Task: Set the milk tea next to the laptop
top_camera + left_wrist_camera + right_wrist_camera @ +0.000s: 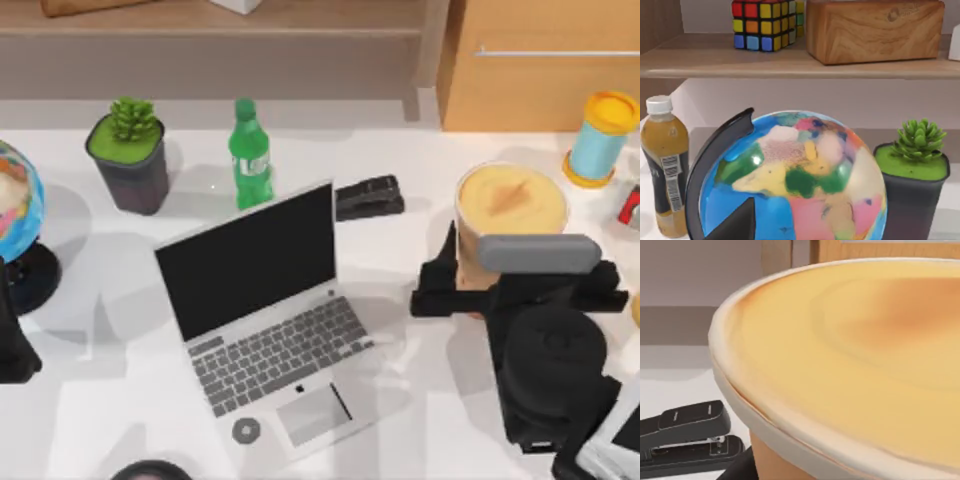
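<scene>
One right gripper (pixel 478 285) sits clamped on the milk tea (pixel 511 200) at the frame's right, well apart from the open laptop (pixel 270 320) at centre; left arm parked at the left edge.

The top view looks down on the table (pixel 400 260) from above, angled toward the rear shelving. The left wrist view faces the globe (pixel 790 180) closely, level with the shelf behind; both share the potted plant (pixel 130 150). The right wrist view sits very near the milk tea (pixel 855 355); both share the stapler (pixel 368 197).
</scene>
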Available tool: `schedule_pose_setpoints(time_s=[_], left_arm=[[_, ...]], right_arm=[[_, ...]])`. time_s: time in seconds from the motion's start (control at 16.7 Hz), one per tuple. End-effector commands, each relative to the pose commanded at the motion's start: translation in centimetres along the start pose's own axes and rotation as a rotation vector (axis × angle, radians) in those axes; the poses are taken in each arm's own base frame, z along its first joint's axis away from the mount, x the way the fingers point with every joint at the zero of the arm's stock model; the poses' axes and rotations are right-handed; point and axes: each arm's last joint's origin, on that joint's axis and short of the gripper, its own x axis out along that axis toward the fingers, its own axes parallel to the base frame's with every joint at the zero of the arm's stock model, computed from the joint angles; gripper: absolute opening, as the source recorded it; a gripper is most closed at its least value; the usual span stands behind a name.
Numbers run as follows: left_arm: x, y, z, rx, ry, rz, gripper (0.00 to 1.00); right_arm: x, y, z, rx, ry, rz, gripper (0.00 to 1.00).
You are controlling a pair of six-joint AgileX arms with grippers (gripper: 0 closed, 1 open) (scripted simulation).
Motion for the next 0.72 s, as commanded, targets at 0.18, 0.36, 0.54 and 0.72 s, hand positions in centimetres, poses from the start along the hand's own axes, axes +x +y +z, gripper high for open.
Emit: schedule_pose_setpoints(time_s=[0.18,0.36,0.54,0.72], left_arm=[[0.0,0.0,0.0,0.000,0.000,0.000,1.00],[0.0,0.0,0.0,0.000,0.000,0.000,1.00],[0.0,0.0,0.0,0.000,0.000,0.000,1.00],[0.0,0.0,0.0,0.000,0.000,0.000,1.00]], right_arm=[[-0.1,0.0,0.5,0.000,0.000,0.002,0.00],[-0.1,0.0,0.5,0.001,0.000,0.002,0.00],[-0.2,0.8,1.6,0.041,-0.041,0.015,0.00],[-1.4,2.4,3.1,0.090,-0.086,0.054,0.00]])
